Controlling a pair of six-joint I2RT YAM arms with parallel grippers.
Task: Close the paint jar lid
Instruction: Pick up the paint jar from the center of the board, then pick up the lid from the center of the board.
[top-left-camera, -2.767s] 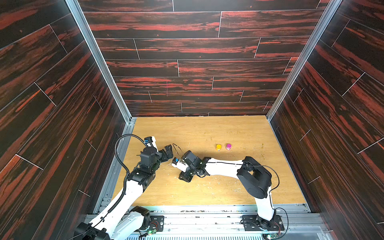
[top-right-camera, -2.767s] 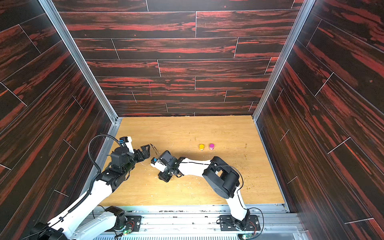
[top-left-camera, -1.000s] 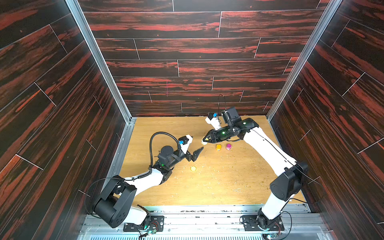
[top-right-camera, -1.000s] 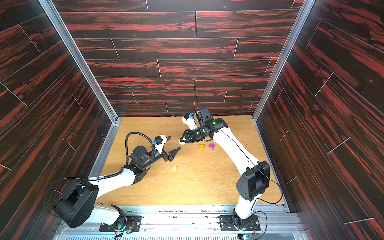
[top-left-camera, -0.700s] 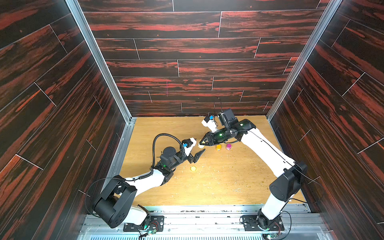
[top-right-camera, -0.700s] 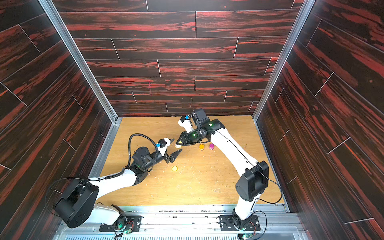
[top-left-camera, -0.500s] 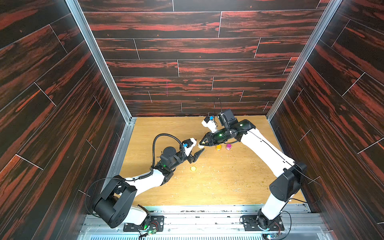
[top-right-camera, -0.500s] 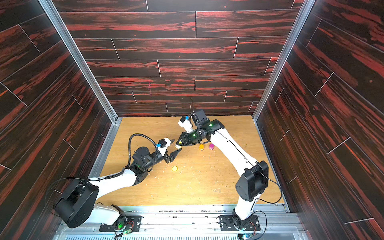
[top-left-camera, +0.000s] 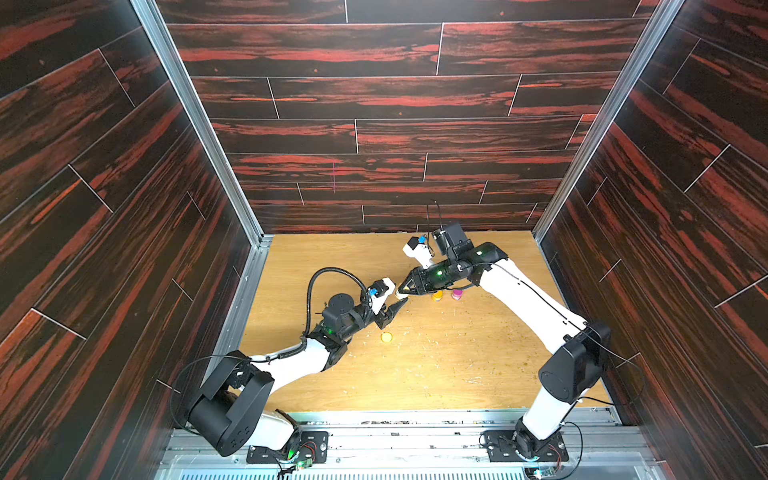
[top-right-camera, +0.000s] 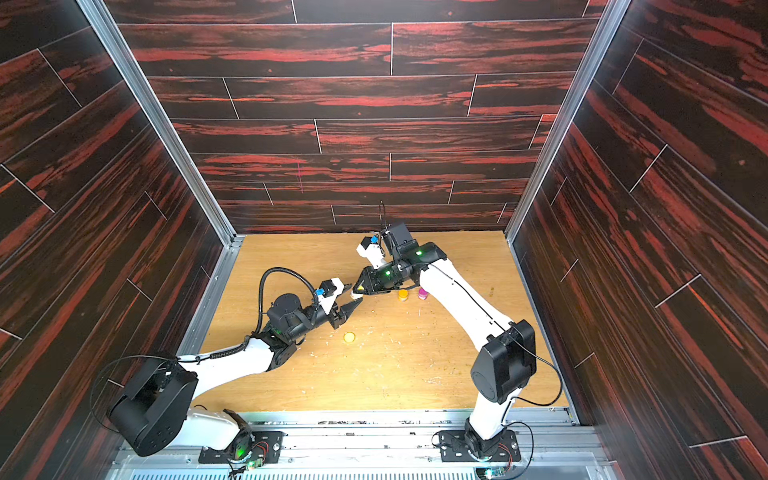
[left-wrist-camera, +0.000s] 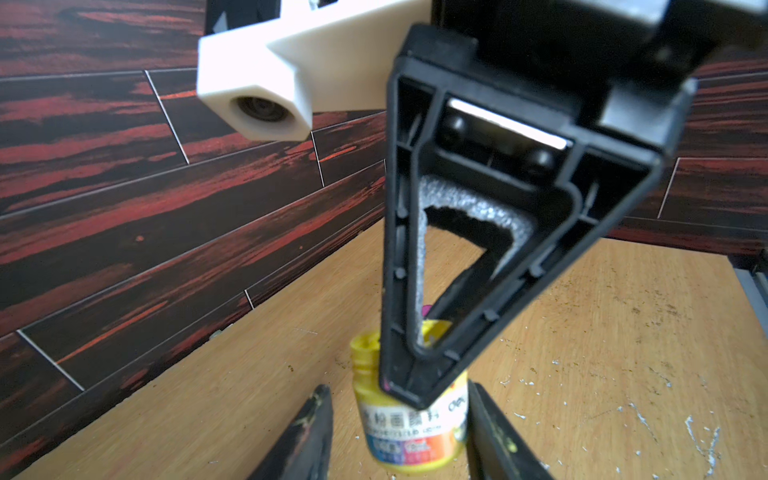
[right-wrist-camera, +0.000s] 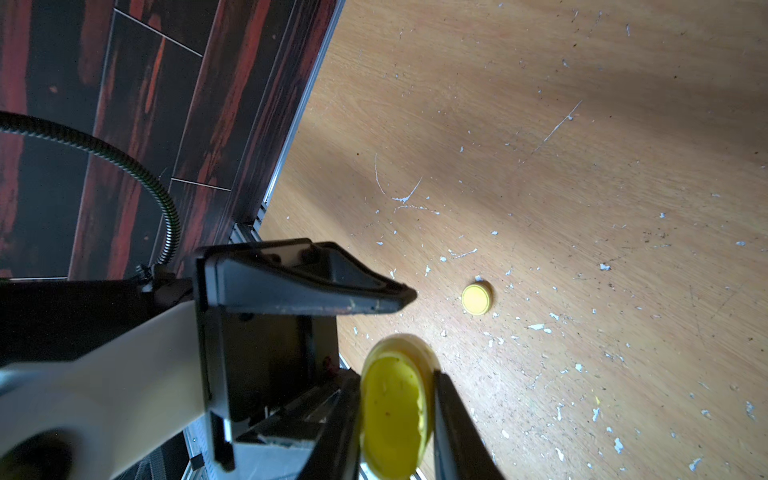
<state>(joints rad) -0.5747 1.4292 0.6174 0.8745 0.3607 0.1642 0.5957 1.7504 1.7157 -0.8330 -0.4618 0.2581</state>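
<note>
The right jaws grip a lidless yellow paint jar (left-wrist-camera: 409, 428) in mid-air, apparently roughly upright. The left jaws stand open either side of its labelled base, not quite touching. Its yellow lid (top-left-camera: 386, 337) lies on the surface (top-left-camera: 415, 374) below, nearer the left jaws.
</note>
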